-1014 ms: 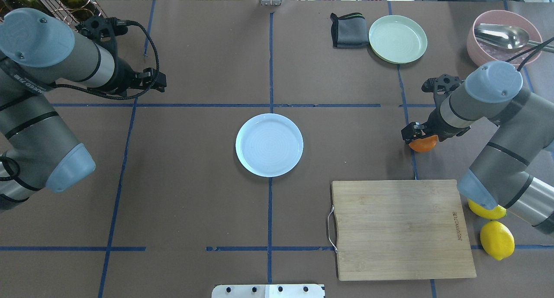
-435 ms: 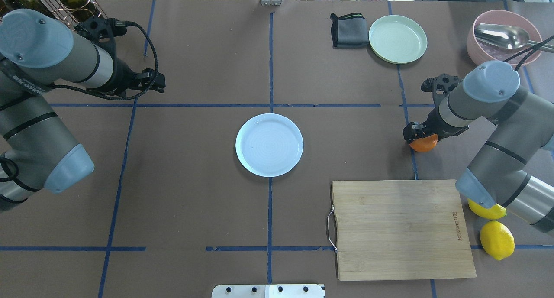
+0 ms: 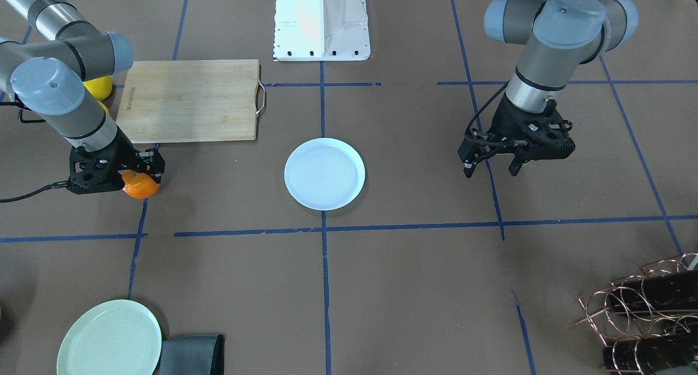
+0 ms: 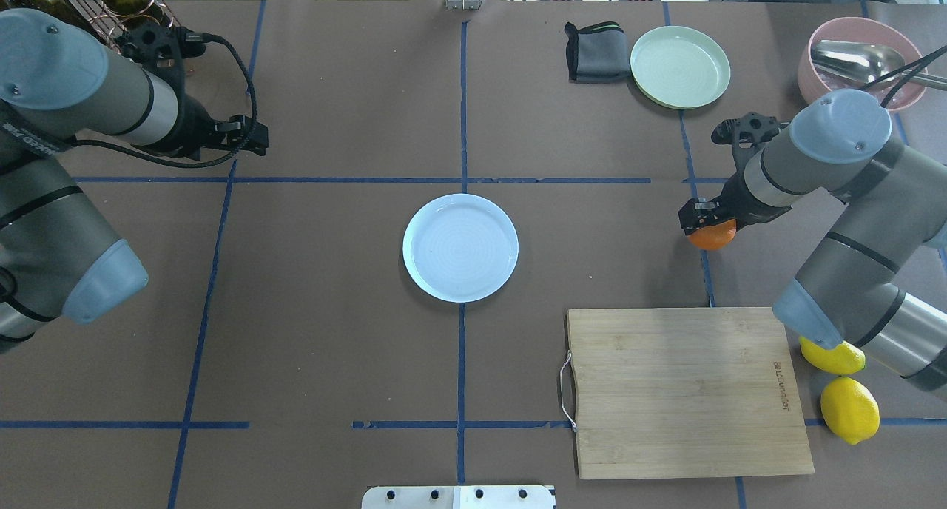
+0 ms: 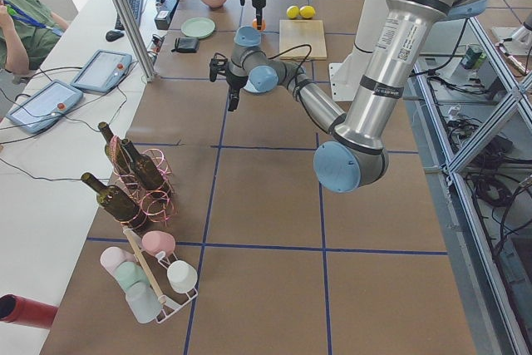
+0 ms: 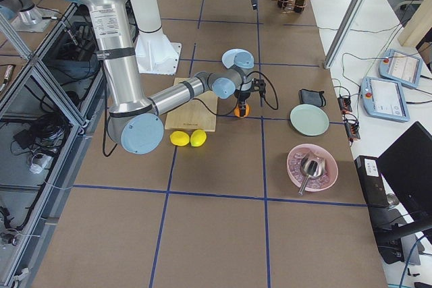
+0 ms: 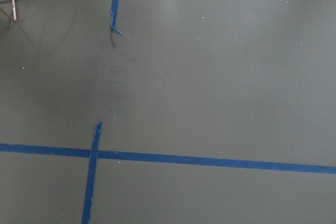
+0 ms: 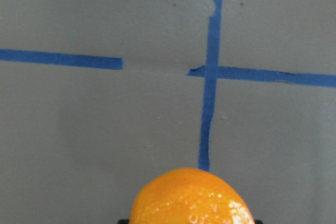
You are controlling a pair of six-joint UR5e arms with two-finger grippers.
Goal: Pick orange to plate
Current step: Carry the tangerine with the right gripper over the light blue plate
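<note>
The orange (image 4: 712,237) is a small bright-orange fruit at the table's right side, on a blue tape line. My right gripper (image 4: 706,226) is shut on the orange from above; the fruit bulges below the black fingers (image 3: 154,162) and fills the bottom of the right wrist view, orange (image 8: 191,198). The pale bluish-white plate (image 4: 460,247) lies bare at the table's centre, well to the orange's left. My left gripper (image 3: 491,170) hangs open over the brown mat at the far left, holding nothing.
A wooden cutting board (image 4: 684,390) lies near the orange, with two lemons (image 4: 849,409) beside it. A pale green plate (image 4: 680,66), a grey cloth (image 4: 595,52) and a pink bowl with a spoon (image 4: 862,61) sit at the back right. A bottle rack (image 3: 643,309) stands at the far left.
My right gripper has shifted with the orange a little toward the plate and the table's back. My left arm has drawn back slightly to the left.
</note>
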